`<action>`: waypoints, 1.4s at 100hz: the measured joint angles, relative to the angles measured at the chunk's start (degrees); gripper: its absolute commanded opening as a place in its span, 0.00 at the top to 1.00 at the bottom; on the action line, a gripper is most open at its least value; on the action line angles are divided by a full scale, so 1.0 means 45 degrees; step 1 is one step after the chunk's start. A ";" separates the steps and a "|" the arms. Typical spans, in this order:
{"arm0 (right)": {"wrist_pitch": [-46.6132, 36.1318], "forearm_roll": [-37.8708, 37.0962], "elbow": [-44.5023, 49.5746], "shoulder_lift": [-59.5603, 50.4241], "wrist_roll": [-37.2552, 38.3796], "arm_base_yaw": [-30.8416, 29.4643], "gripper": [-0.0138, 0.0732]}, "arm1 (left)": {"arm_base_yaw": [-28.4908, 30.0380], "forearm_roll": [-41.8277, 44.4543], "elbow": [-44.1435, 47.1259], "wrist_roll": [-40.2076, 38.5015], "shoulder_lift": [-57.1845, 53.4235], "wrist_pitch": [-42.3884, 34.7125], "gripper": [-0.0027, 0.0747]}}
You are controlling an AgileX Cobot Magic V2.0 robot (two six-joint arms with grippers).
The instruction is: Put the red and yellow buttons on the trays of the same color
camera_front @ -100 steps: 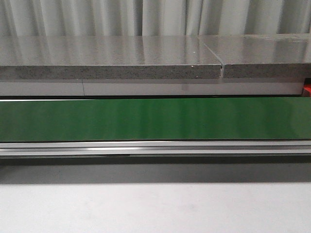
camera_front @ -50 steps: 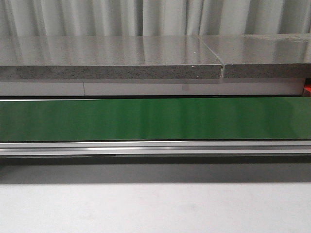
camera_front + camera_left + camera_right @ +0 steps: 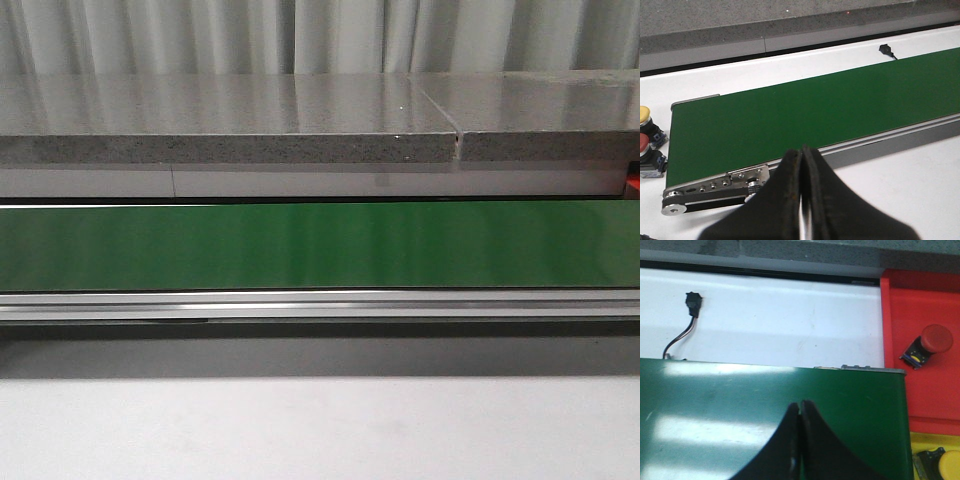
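In the left wrist view, a yellow button [image 3: 644,116] and a red button [image 3: 645,148] stand on the white table beside the end of the green conveyor belt [image 3: 790,110]. My left gripper [image 3: 801,151] is shut and empty, over the belt's near rail. In the right wrist view, a red button [image 3: 932,341] lies on the red tray [image 3: 900,330], and a yellow button [image 3: 945,463] sits on the yellow tray [image 3: 920,440]. My right gripper [image 3: 800,405] is shut and empty above the belt [image 3: 740,410]. Neither gripper shows in the front view.
The front view shows the green belt [image 3: 320,245], its aluminium rail [image 3: 320,303], a grey stone shelf [image 3: 230,135] behind and white table in front. A small black connector with wires [image 3: 691,302] lies on the white surface, also in the left wrist view [image 3: 886,49].
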 measured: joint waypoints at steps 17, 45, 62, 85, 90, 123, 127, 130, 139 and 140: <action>-0.0178 0.0080 0.1113 -0.1692 0.0000 0.0708 0.88 | 0.0000 0.0000 0.0000 0.0000 0.0000 0.0000 0.99; -0.0505 0.0109 0.2916 -0.4570 0.0000 0.1377 0.88 | 0.0000 0.0000 0.0000 0.0000 0.0000 0.0000 0.99; -0.0525 0.0109 0.3995 -0.6332 0.0000 0.1423 0.88 | 0.0000 0.0000 0.0000 0.0000 0.0000 0.0000 0.99; -0.0525 0.0129 0.5374 -0.8910 0.0000 0.1423 0.88 | 0.0000 0.0000 0.0000 0.0000 0.0000 0.0000 0.99; -0.0525 0.0182 0.5661 -0.9391 0.0000 0.1423 0.88 | 0.0000 0.0000 0.0000 0.0000 0.0000 -0.0022 0.99; -0.0453 0.0430 0.6390 -1.1253 0.0000 0.1423 0.88 | 0.0000 0.0000 0.0000 0.0000 0.0000 -0.0183 0.99; -0.0453 0.0430 0.6390 -1.1262 0.0000 0.1423 0.88 | 0.0000 0.0000 0.0000 0.0000 0.0052 -0.0204 0.99; -0.0453 0.0430 0.6390 -1.1262 0.0000 0.1423 0.88 | 0.0000 0.0000 0.0000 -0.0026 0.0110 -0.0204 0.99; -0.0453 0.0430 0.6390 -1.1262 0.0000 0.1423 0.88 | 0.0000 0.0048 0.0000 -0.0407 0.0515 -0.0293 0.99; -0.0453 0.0430 0.6390 -1.1262 0.0000 0.1423 0.88 | 0.0000 0.0048 -0.0031 -0.0455 0.0603 -0.0290 0.99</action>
